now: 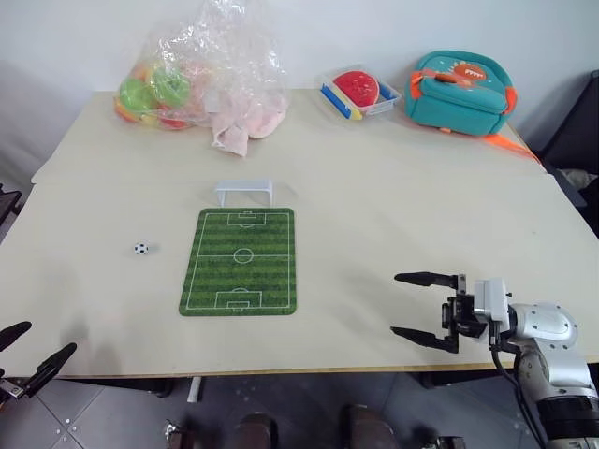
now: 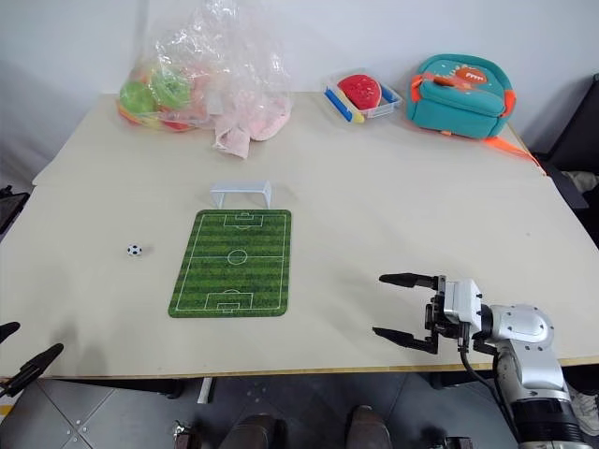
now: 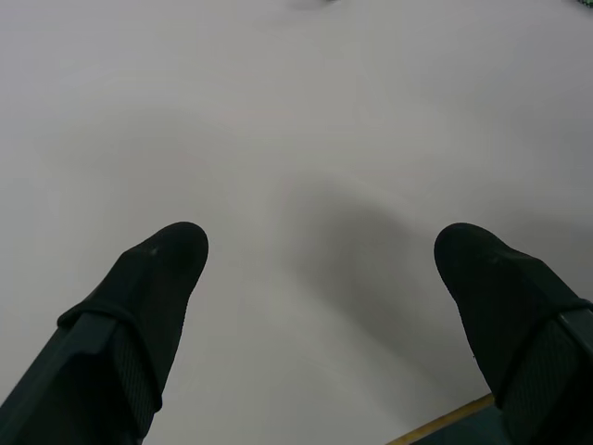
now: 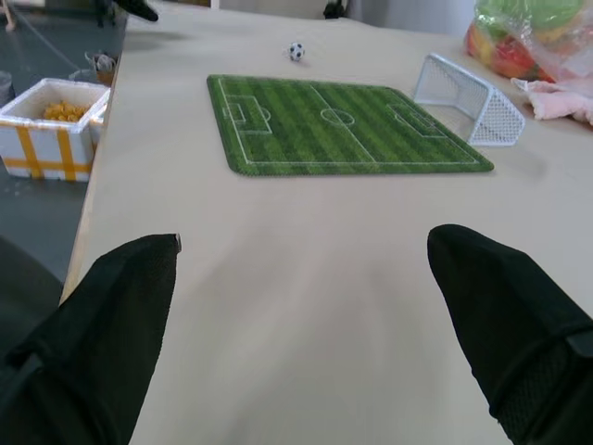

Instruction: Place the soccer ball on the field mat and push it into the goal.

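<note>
Both black two-fingered grippers stood wide open, holding nothing: the right gripper [image 1: 409, 306] at five o'clock, the left gripper [image 1: 30, 349] at seven. The tiny black-and-white soccer ball [image 1: 140, 249] lay on the beige table [image 1: 393, 206], at nine o'clock of the striped green field mat [image 1: 240, 261]; the white plastic goal [image 1: 243, 192] stood at the mat's twelve.

Two black fingers [image 4: 102, 334] of the right gripper [image 4: 306, 278] stand wide apart over a bare stretch of beige table [image 4: 306, 278], touching nothing. Ahead of them the field mat [image 4: 338, 125] lies flat, its white pitch lines facing up. The goal [image 4: 468, 97] stands at the mat's end on the side of one finger, just off the mat's edge, with a pink cloth [image 4: 561, 97] and a bag of green balls [image 4: 533, 32] past it. Beyond the mat's far long side rests the soccer ball [image 4: 296, 52], apart from the mat. Off the table's edge, on the other finger's side, a white box [image 4: 46, 125] with yellow stripes sits on the floor.
</note>
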You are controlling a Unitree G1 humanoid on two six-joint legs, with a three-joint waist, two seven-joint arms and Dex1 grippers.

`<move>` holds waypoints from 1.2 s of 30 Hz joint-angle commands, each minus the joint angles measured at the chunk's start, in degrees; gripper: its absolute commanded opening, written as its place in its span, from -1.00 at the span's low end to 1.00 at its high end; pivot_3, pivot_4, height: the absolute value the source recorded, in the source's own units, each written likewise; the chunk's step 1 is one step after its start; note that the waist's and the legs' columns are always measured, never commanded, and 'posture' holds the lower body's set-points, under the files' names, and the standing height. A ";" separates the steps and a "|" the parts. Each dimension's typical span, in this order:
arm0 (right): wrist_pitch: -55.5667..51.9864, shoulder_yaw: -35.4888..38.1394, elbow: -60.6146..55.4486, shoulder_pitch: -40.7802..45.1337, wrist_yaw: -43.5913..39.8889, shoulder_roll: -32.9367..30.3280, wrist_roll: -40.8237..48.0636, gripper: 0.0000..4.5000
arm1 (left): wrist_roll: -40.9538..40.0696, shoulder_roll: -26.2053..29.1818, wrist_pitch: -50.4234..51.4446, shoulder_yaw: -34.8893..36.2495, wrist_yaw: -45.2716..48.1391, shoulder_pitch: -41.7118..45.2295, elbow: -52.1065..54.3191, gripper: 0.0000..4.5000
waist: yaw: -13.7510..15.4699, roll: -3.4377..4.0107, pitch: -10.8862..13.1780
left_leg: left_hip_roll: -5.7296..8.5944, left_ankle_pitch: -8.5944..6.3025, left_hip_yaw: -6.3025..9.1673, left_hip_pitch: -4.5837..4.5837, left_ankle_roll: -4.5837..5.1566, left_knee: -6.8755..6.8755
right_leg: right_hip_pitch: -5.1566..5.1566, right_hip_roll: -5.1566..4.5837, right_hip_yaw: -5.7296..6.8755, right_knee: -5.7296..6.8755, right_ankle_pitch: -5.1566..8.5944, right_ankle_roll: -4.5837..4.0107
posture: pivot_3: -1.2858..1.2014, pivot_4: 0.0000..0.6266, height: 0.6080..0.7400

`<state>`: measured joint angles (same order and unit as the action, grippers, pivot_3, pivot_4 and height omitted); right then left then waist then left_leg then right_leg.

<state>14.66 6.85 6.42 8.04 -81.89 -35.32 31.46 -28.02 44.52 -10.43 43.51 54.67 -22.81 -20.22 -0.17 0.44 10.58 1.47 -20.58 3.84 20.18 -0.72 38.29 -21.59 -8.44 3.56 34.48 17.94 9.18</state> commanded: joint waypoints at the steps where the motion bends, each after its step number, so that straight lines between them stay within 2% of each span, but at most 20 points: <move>1: -2.91 0.57 -5.92 -0.01 1.44 1.74 4.72 1.00 | -4.08 -1.82 3.04 4.24 -2.66 -0.28 2.74 0.99 | -0.04 0.01 0.00 | -0.07 0.00 0.00 0.00 0.00 0.00 | 0.00 0.00 0.00 0.00 0.00 0.00 | 0.03 -0.52 1.00; 6: -8.45 -0.15 -14.18 2.30 8.42 6.78 8.90 1.00 | -8.75 -7.66 5.70 8.04 -9.31 3.84 1.03 0.99 | 0.04 0.01 0.00 | -0.11 0.00 0.01 -0.01 -0.01 0.03 | 0.00 0.00 -0.02 0.04 0.00 0.00 | 0.03 -0.52 1.00; 9: -8.57 -1.14 -16.21 1.95 9.48 8.09 7.33 1.00 | -7.34 -11.73 4.87 5.25 -10.51 3.91 3.50 0.99 | 0.07 -0.06 -0.04 | -0.08 0.00 0.01 -0.01 -0.01 0.05 | 0.00 -0.01 -0.02 0.05 0.00 0.00 | 0.03 -0.52 1.00; 12: -8.00 -1.53 -16.42 1.29 8.93 7.76 6.22 1.00 | -9.18 -12.92 6.62 3.55 -10.83 5.87 8.15 0.99 | 0.46 -0.24 -0.13 | -0.04 -0.02 0.06 0.02 0.00 0.06 | 0.00 -0.02 0.01 0.03 0.00 0.00 | 0.03 -0.52 1.00; 15: -6.90 -1.56 -15.50 1.28 7.87 7.36 5.37 1.00 | -9.51 -12.02 8.72 2.29 -12.24 8.58 11.33 0.99 | 0.97 -0.29 -0.16 | -0.06 -0.02 0.13 0.08 -0.02 0.31 | 0.02 0.00 0.06 0.11 0.00 0.00 | 0.03 -0.52 1.00; 21: -6.17 -1.72 -13.82 1.45 6.59 7.37 4.39 1.00 | -5.36 -8.07 11.07 -4.88 -12.49 19.20 9.22 0.99 | 0.98 -0.27 -0.15 | 0.23 -0.03 0.08 0.01 -0.03 0.66 | 0.04 0.00 -0.07 0.28 0.00 0.00 | 0.03 -0.52 1.00; 23: -6.48 -1.74 -13.36 1.29 6.33 7.19 4.14 1.00 | -2.90 -6.58 11.03 -9.00 -12.13 26.22 5.24 0.99 | 1.19 -0.26 -0.14 | 0.26 -0.03 0.09 0.00 -0.03 0.67 | 0.02 0.00 -0.08 0.46 0.00 0.00 | 0.03 -0.52 1.00; 30: -6.02 -1.83 -12.77 0.43 6.47 7.85 3.54 1.00 | 5.00 -4.32 10.99 -16.58 -14.29 39.05 -9.22 0.99 | -0.04 -0.26 -0.15 | 0.32 -0.02 0.08 0.03 -0.03 0.55 | -0.06 0.05 -0.03 0.54 0.00 -0.01 | 0.03 -0.52 1.00; 36: -5.67 -1.70 -13.02 -0.14 6.93 8.17 3.32 1.00 | 7.44 -3.38 9.96 -18.99 -13.99 44.45 -17.24 0.99 | -0.16 -0.27 -0.15 | 0.32 -0.02 0.06 0.05 -0.03 0.59 | -0.07 0.06 0.01 0.55 0.00 0.00 | 0.03 -0.52 1.00</move>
<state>8.02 4.73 -5.18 8.25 -75.17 -27.38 34.34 -21.28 39.34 0.77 23.92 40.87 21.27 -36.85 -0.33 0.17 10.43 1.78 -20.60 3.91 20.23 -0.76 38.88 -21.66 -8.39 3.58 35.04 17.94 9.18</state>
